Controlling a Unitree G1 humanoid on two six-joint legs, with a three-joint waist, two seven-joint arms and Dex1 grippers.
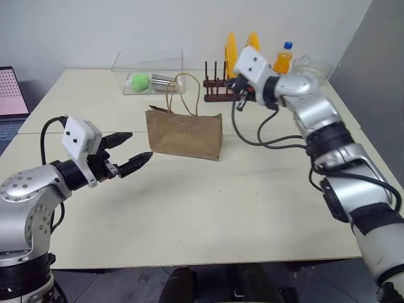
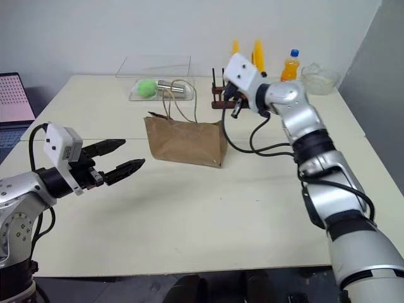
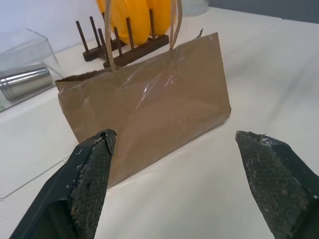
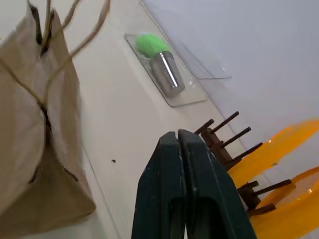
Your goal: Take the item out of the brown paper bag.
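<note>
Tabletop [image 1: 208,214]: pale, carries my upright paper bag [image 1: 184,134].
Wall [image 1: 95,25]: plain white.
Left fingers [image 3: 92,172]: spread.
Right fingers [image 4: 192,169]: pressed together, empty.

Cream table [image 1: 208,214]: two tops pushed together, a seam running between them.

Clear plastic tray [image 1: 129,90]: at the far side of the table, holding a green ball [image 1: 139,81] and a steel tumbler [image 1: 163,79] lying on its side, the two just beside each other.

Dark wooden rack [image 1: 218,88]: upright pegs, with yellow plates [image 1: 232,45] standing on edge in it, right of the tray.

Orange soda bottle [image 1: 283,60]: blue cap, upright, right of the rack.

Clear glass bowl [image 2: 320,78]: just beside the bottle, at the table's far right.

Laptop [image 1: 11,93]: open, pink patterned screen, at the far left edge.
</note>
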